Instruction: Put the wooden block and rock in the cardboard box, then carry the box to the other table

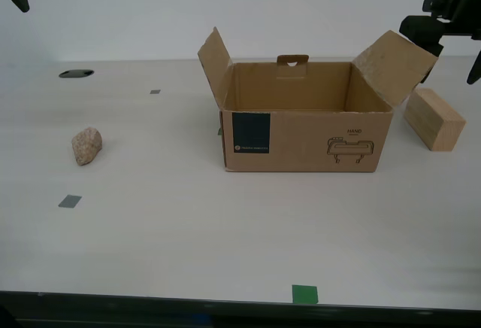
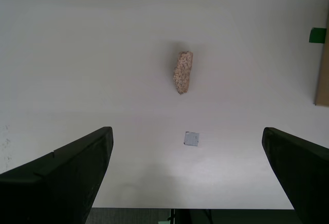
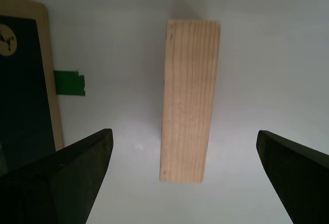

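The cardboard box (image 1: 308, 136) stands open and empty mid-table, flaps up, with its dark blue label (image 3: 23, 95) facing front. The wooden block (image 1: 434, 119) lies on the table beside the box, toward the exterior view's right. My first gripper (image 3: 182, 136) hangs open above the block (image 3: 189, 98), apart from it; its arm (image 1: 440, 12) shows at the exterior view's top right. The rock (image 1: 87, 145) sits toward the exterior view's left. My second gripper (image 2: 186, 131) is open high above the rock (image 2: 183, 72), holding nothing. The other table is out of view.
Grey tape squares (image 1: 69, 201) (image 1: 155, 92) and a green tape mark (image 1: 304, 294) lie on the pale tabletop. A dark hole (image 1: 76, 73) sits at the back on the exterior view's left. The table's front edge (image 1: 225, 298) runs along the bottom.
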